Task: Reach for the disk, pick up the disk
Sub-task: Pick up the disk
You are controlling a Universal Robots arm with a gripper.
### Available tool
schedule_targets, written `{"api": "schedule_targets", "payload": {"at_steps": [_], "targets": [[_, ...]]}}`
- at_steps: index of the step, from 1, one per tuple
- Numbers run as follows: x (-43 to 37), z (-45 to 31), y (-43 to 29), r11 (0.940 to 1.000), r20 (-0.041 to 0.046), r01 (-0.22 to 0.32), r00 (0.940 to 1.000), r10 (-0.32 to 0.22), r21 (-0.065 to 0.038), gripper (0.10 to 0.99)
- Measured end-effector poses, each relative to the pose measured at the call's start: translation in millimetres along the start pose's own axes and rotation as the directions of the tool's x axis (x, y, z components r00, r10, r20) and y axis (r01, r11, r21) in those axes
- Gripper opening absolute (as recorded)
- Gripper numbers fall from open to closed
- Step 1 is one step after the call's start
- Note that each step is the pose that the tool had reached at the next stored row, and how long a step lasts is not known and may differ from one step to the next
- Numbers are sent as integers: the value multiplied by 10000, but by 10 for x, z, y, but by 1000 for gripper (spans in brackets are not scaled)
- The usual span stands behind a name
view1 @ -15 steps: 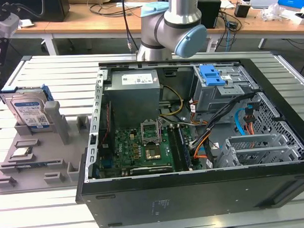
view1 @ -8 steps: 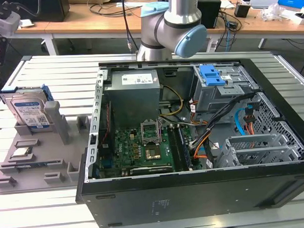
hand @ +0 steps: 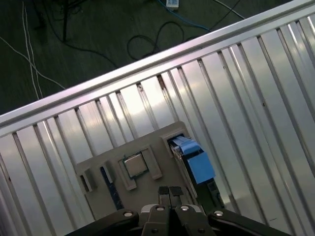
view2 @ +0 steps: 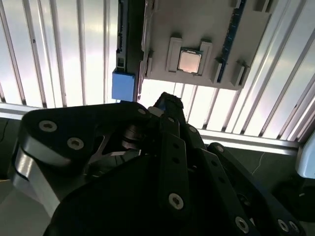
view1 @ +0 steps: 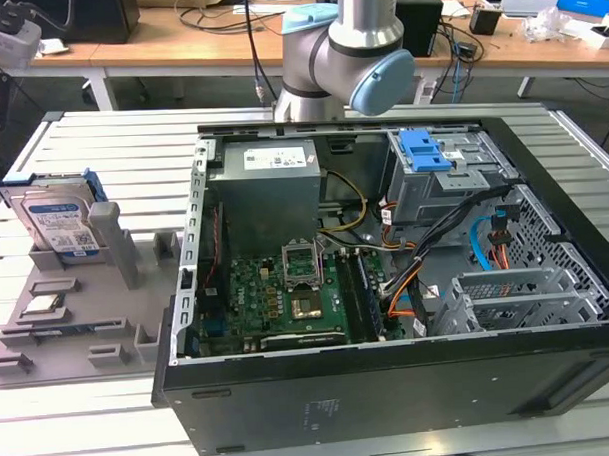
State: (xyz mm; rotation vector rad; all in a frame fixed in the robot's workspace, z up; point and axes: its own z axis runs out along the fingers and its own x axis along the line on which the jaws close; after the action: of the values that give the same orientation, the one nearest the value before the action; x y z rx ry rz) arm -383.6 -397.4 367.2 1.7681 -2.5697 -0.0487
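In the exterior view the disk (view1: 56, 222) stands on edge in a grey holder (view1: 77, 306), at nine o'clock from the open computer case (view1: 390, 385). A grey post (view1: 113, 240) crowds the disk's three o'clock side, and the case wall rises just beyond. At its twelve o'clock the air is open. Bare slatted surface (view1: 111, 145) lies around the holder.

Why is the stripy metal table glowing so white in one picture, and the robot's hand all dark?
Second wrist view: light glares off the ribbed aluminium table, washing its slats white, so the black gripper in front looks like a silhouette. First wrist view: softer shine on the slats. Exterior view: the flat silver hard drive in its blue bracket is evenly lit, no glare.
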Motion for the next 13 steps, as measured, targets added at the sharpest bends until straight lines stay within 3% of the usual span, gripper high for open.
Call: {"api": "schedule_targets", "payload": {"at_steps": [8,13], "targets": [[0,0,0,9935,-44,1136,9935,-1136,-2,106],[0,0,0,9837,-69,1800,9836,-1800,-6,106]]}}
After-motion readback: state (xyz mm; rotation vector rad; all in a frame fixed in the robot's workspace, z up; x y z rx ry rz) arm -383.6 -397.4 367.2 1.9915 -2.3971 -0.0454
